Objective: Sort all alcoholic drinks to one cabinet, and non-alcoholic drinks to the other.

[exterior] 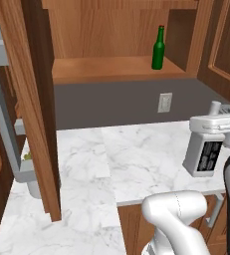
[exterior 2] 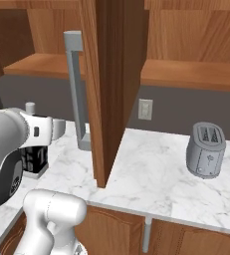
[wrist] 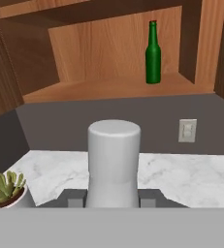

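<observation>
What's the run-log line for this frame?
pincer: shut on white bottle, above counter | green bottle: upright on open cabinet shelf | toaster: on counter

The cabinet shelf [exterior: 106, 69] lay bare left of the green bottle [exterior: 158, 49], which stood near its right wall. The open cabinet door [exterior: 34, 99] hung left of the shelf, over the marble counter [exterior: 136, 154].

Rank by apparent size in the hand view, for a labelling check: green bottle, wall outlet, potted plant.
1. green bottle
2. potted plant, nearer the camera and cut off, so unsure
3. wall outlet
</observation>
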You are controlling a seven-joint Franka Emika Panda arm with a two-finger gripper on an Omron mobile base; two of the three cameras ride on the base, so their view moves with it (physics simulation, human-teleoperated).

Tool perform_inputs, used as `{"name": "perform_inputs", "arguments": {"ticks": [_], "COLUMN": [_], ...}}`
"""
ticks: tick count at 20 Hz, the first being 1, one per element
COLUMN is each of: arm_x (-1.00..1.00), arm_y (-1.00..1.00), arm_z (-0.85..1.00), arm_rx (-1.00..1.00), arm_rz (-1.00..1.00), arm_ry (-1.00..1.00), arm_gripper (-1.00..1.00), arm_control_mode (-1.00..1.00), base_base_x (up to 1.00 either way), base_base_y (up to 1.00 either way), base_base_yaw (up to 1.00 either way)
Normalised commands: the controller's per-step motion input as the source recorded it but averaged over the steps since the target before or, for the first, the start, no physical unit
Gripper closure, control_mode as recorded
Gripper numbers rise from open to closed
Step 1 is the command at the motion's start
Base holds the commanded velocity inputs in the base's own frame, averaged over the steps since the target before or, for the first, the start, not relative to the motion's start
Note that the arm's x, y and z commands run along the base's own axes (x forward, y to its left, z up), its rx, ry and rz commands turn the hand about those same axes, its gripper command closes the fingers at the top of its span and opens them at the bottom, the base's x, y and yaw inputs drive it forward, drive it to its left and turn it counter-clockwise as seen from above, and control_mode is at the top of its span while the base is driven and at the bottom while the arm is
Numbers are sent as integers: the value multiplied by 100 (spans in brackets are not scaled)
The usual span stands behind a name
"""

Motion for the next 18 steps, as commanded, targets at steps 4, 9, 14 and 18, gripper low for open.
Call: {"name": "perform_inputs", "arguments": {"ticks": [4,9,14,18], "arm_x": [0,0,6,6], "arm_y": [0,0,7,36], "arm_z": [0,0,4,32], "arm_rx": [0,0,-1,-3], "arm_rz": [0,0,0,4], "arm_ry": [0,0,0,-6], "arm_gripper": [100,100,100,100], "arm_control_mode": [100,100,-100,-100], "base_base_x": [69,81,46,0], "base_base_y": [28,31,30,0], "base_base_yaw": [0,0,0,0]}}
